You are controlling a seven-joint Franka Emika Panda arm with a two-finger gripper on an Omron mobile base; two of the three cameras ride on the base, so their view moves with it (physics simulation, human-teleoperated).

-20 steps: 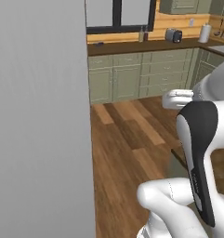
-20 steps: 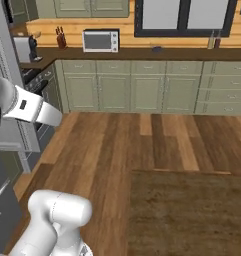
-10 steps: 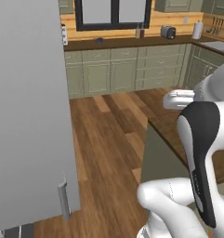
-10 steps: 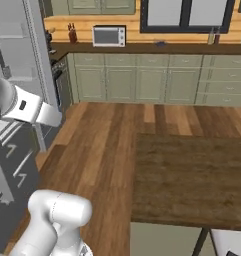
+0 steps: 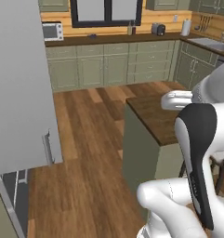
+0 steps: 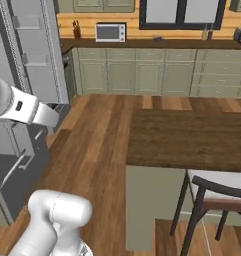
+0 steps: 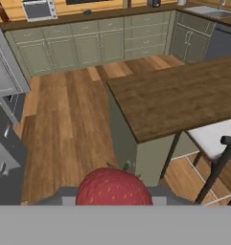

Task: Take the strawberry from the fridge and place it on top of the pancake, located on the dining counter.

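The strawberry [image 7: 113,187], red with a green stem, sits low in the hand view with my gripper [image 7: 113,197] shut on it. The fridge stands at the left, its light-grey open door [image 5: 20,83] close by and its shelved door lining [image 6: 34,50] showing from the right base view. The dining counter [image 7: 179,95] is a dark brown wooden slab ahead and to the right of the gripper, also seen as the dining counter [image 5: 155,116] and the dining counter [image 6: 187,135]. The end of it in view is bare; the pancake is out of view.
A chair with a pale seat [image 6: 217,190] stands at the counter's near side, as does the chair [image 7: 213,139]. Green-grey cabinets [image 5: 108,65] with a microwave [image 6: 110,32] line the back wall. Open wooden floor [image 7: 64,110] lies between fridge and counter.
The base has driven and turned away from the fridge: the whole scene has slid, the fridge door moving left and the dining counter coming closer into view.
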